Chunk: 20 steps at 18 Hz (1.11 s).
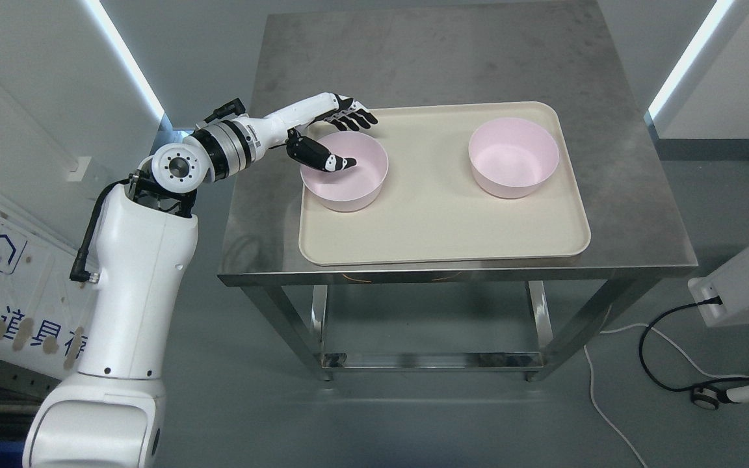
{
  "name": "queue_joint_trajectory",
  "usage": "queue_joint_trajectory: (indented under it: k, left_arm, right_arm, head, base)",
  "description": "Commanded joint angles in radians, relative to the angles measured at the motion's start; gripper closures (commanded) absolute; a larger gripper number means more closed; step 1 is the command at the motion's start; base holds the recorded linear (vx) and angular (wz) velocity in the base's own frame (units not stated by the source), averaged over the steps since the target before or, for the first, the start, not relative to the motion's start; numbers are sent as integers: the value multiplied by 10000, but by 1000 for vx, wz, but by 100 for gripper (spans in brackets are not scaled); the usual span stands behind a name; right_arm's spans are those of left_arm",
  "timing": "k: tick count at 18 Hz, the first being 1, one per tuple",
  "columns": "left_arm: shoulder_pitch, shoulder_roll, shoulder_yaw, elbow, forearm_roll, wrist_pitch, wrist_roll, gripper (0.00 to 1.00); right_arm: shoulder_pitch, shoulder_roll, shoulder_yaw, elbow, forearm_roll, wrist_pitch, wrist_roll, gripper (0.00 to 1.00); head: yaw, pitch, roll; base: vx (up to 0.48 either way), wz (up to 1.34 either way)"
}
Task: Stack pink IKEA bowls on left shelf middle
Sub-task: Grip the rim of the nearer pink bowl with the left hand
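A brushed stainless-steel table [452,58] stands on a grey floor, carrying a wide cream-coloured plastic tray [439,224] with rounded corners. Two round pale pink plastic bowls sit upright on that tray, well apart: the left pink bowl [355,188] near the tray's left edge and the right pink bowl [513,162] towards its far right corner. Both look empty.

The white left arm reaches in from the lower left, its forearm crossing the table's left edge. The left hand [332,140] is over the left pink bowl's rim: the black thumb [329,161] dips inside the bowl, while the black-tipped fingers [355,117] lie spread just beyond its far rim. The grip appears unclosed, though whether the thumb touches the inner wall is hard to tell from this angle.

A white device [748,276] with a black cable [660,338] shows at the right edge.
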State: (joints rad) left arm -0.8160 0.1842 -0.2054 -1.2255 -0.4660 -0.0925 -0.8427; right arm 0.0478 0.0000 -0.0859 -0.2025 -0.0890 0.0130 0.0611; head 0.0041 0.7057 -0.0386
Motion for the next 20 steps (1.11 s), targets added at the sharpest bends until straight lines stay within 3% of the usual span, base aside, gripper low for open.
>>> queue_joint_trajectory:
  k: [1,8,14,20]
  left_arm:
    - [-139,-169,-507,397,-785,-301,-10,52]
    - [-154,-414,-615,412,-1123,-945,36,65]
    - [-154,-630,-447,535,-1138,-1559,113,85]
    - [-200,-814,-34,581,-1138,-1866,113,96]
  right_arm:
    - [-3,-174,0,0,0,-7,3,0]
    - [-3,-174,0,0,0,-7,3,0]
    - [-3,-174,0,0,0,-7,3,0]
    - [-3,-174,0,0,0,-7,3,0]
  head:
    - [0,0,0]
    - [0,0,0]
    - [0,0,0]
    - [0,0,0]
  base:
    - [0,0]
    - [0,0]
    - [0,0]
    - [0,0]
